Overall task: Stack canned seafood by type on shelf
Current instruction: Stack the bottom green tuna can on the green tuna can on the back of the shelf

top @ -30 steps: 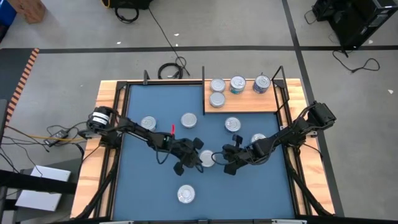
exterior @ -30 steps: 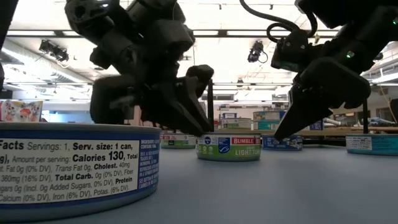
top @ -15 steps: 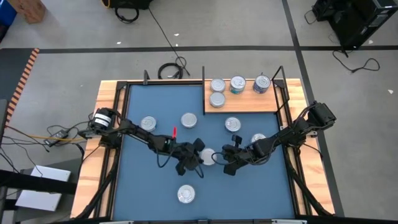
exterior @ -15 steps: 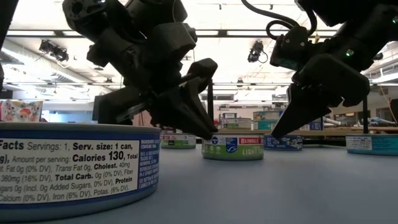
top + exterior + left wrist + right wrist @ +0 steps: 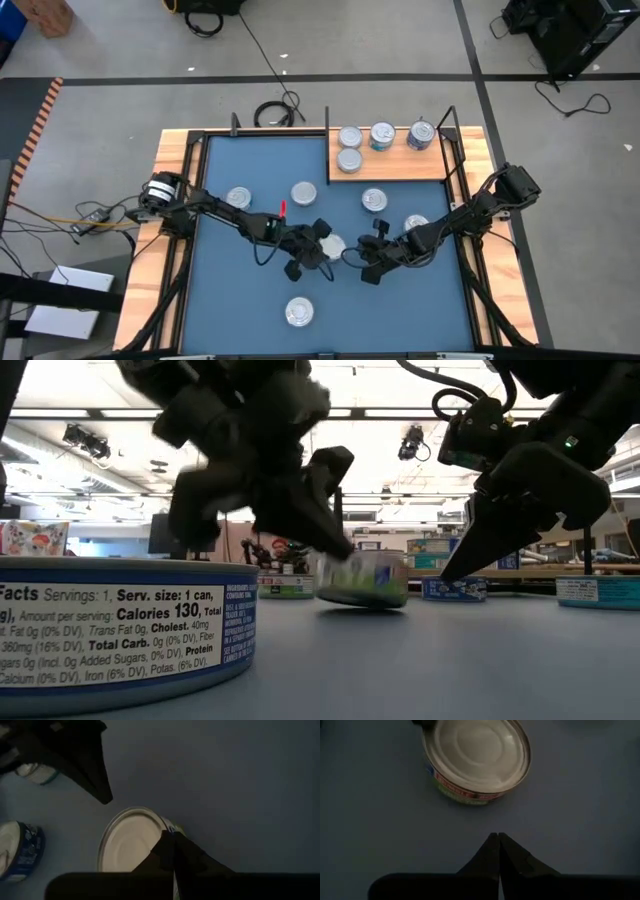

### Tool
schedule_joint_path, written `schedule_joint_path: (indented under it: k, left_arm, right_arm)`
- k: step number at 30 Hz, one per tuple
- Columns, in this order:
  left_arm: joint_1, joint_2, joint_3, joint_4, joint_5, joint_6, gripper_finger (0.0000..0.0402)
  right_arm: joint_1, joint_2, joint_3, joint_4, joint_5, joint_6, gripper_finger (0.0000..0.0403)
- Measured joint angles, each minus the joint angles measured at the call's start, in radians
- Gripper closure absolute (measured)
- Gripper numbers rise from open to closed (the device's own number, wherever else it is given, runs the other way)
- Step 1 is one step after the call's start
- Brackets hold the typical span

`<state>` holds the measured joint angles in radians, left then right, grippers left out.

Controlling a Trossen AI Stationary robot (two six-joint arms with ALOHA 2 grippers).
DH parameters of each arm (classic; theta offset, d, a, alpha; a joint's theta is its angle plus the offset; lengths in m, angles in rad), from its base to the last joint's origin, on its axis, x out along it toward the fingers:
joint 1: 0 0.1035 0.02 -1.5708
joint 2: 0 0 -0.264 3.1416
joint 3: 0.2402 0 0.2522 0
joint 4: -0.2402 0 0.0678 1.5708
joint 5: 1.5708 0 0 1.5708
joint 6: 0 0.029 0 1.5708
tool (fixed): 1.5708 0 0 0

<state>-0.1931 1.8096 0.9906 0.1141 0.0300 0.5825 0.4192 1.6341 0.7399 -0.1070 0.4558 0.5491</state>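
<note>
— Tins first: where do we find the one in play?

— Near the middle of the blue mat [image 5: 230, 290], the green-labelled tin [image 5: 476, 757]. Our left end effector [image 5: 168, 836] is at its nine o'clock side and our right end effector [image 5: 498, 836] sits off towards four o'clock.

— Do we have it gripped?

— We think so. The left fingers are pressed together on the tin's thin rim. In the low view the tin looks tipped up on one edge, though it is blurred there. We judge that we are lifting it by its rim.

— And our right side?

— Its fingers are pinched together on nothing. It points at the tin with bare mat between them. We take it to be waiting there as a stop, or for a handover.

— Why work in the middle at all?

— The shelf [image 5: 400, 168] lies at one o'clock on the table [image 5: 175, 150], well away from the left arm's base at nine o'clock. Shifting the tin rightward would suit the right arm's reach.

— How far along are we?

— Four tins [image 5: 350, 137] stand on the shelf: three in a row along its far edge and one in front of the leftmost. Other loose tins [image 5: 298, 313] lie at six, ten, eleven, one and three o'clock on the mat, so most of the sorting remains.
</note>
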Motion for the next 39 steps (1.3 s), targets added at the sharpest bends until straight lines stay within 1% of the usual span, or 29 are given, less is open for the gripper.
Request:
schedule_joint_path:
  k: [4, 9, 19, 25, 31, 39]
  left_arm:
    - [0.031, -0.026, 0.020, -0.068, 0.072, -0.096, 0.0401]
    - [0.070, -0.050, 0.023, -0.068, 0.138, -0.204, 0.0401]
    - [0.123, -0.050, 0.025, -0.070, 0.142, -0.327, 0.0401]
    - [0.148, -0.063, 0.027, -0.069, 0.138, -0.334, 0.0401]
    - [0.169, -0.107, 0.029, -0.081, 0.129, -0.349, 0.0401]
    - [0.223, -0.135, 0.030, -0.096, 0.125, -0.382, 0.0401]
  right_arm:
    - [0.004, 0.000, 0.000, 0.000, 0.000, 0.000, 0.0395]
    - [0.005, 0.000, 0.001, 0.001, 0.000, -0.001, 0.0395]
    - [0.005, 0.000, 0.001, 0.012, -0.001, -0.002, 0.0393]
    - [0.005, 0.000, 0.001, 0.017, -0.004, -0.002, 0.0393]
    - [0.006, 0.000, 0.002, 0.022, -0.004, -0.002, 0.0393]
    - [0.007, -0.001, 0.006, 0.032, -0.011, -0.003, 0.0393]
